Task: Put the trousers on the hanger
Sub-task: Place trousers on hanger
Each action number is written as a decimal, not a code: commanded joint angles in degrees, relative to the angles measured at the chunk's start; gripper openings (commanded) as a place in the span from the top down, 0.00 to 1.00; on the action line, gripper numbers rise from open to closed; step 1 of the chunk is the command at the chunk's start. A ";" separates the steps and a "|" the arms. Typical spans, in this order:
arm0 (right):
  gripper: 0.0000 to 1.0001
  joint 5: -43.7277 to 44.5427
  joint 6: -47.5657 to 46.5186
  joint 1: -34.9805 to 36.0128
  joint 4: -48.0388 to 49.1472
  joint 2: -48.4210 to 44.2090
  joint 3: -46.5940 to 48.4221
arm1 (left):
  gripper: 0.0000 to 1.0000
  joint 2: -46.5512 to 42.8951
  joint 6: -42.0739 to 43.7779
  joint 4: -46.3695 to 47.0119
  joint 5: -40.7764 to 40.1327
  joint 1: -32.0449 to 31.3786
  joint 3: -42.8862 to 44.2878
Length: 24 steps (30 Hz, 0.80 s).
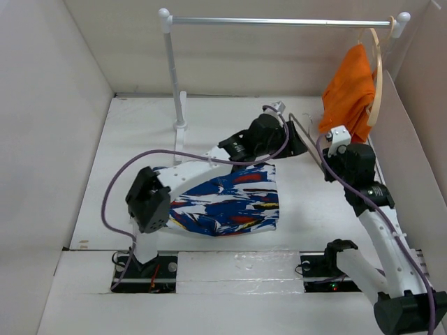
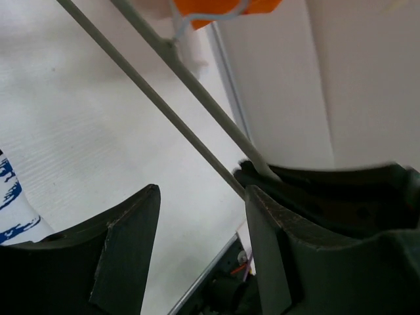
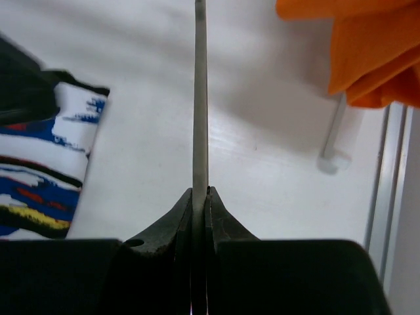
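Observation:
The trousers (image 1: 230, 202) lie bunched on the white table in front of the arms, dark blue with red, white and yellow streaks; their edge also shows in the wrist views (image 2: 10, 197) (image 3: 46, 170). The thin grey wire hanger (image 1: 302, 129) (image 3: 200, 98) is held up at the back right, with my right gripper (image 1: 323, 159) (image 3: 201, 191) shut on one wire. My left gripper (image 1: 297, 145) (image 2: 203, 190) stands open just left of it. Two hanger wires (image 2: 164, 108) run diagonally down to its right fingertip (image 2: 256, 197); nothing is between the fingers.
A clothes rail (image 1: 279, 21) on a white post (image 1: 171, 70) spans the back. From its right end hangs a pale wooden hanger (image 1: 377, 77) with an orange garment (image 1: 349, 87) (image 3: 367, 46), close behind my right arm. White walls enclose the table.

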 commanded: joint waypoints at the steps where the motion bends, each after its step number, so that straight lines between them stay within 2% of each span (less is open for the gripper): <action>1: 1.00 2.04 1.95 1.45 2.06 -5.87 -2.71 | 0.49 4.03 -4.13 4.62 2.90 -0.50 3.78; 5: 1.00 2.57 1.69 1.45 0.30 -8.70 -6.32 | 0.47 10.09 -4.91 1.37 3.69 -1.11 7.65; 11: 1.00 2.57 3.26 3.98 -0.40 -10.72 -9.84 | 0.45 11.68 -8.78 8.57 4.13 -2.43 4.05; 17: 1.00 9.15 7.04 8.39 -2.69 -8.97 -10.28 | 0.49 7.91 -10.81 18.77 2.03 -4.37 -5.62; 24: 1.00 12.32 10.56 12.96 -1.81 -10.46 -13.27 | 0.48 13.70 -11.07 10.77 0.35 -4.37 2.81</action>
